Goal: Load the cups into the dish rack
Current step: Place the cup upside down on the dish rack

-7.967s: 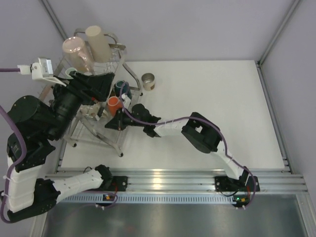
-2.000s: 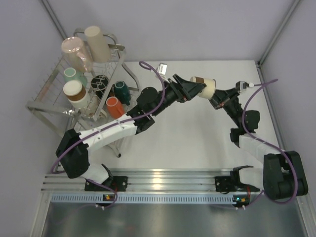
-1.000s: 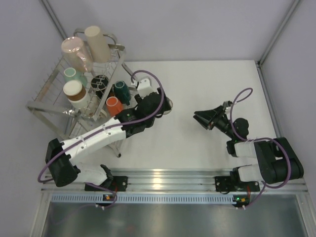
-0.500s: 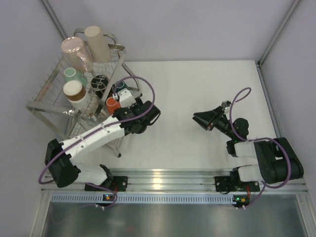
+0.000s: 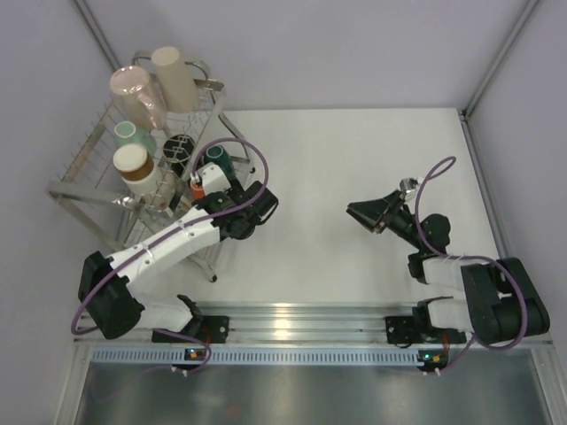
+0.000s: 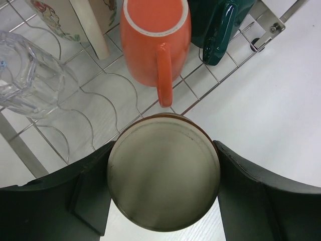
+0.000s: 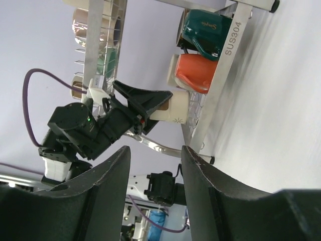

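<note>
Left arm has swung back from middle of table (image 5: 354, 150) to dish rack (image 5: 81, 189). Left gripper (image 6: 164, 168) clamps beige cup (image 6: 163, 193) on both sides at lower tier's edge, just beside orange mug (image 6: 150, 35); placement looks close. Right gripper (image 5: 356, 211) pulled back, empty, jaws half apart. Overhead, wrist hides cup; contact with wires unclear.

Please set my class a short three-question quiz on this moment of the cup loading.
1. True or false: the right gripper holds a cup.
2. In the left wrist view, which mug in the dish rack lies just beyond the held cup? A: orange mug. B: steel. C: pink.
3. Fill in: the held cup sits between the fingers of the ____ gripper.
Key: 1 false, its jaws stand open and empty; 2 A; 3 the left gripper.
</note>
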### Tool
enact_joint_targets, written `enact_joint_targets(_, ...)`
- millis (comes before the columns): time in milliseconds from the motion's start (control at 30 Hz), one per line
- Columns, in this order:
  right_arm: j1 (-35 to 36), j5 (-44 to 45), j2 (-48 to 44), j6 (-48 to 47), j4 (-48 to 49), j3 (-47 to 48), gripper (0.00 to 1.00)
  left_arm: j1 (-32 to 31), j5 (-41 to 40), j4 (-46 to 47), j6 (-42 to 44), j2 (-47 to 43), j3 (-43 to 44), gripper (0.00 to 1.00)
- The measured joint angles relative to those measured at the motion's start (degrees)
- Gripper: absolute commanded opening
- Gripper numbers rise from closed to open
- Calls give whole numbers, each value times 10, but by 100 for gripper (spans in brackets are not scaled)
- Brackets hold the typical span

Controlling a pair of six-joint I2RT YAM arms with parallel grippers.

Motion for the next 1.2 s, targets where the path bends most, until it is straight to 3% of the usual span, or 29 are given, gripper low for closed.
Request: enact_joint_targets(1200,-1,-23,-76,-89,-7,20,46,40,-24,-39,-27,83,0,0)
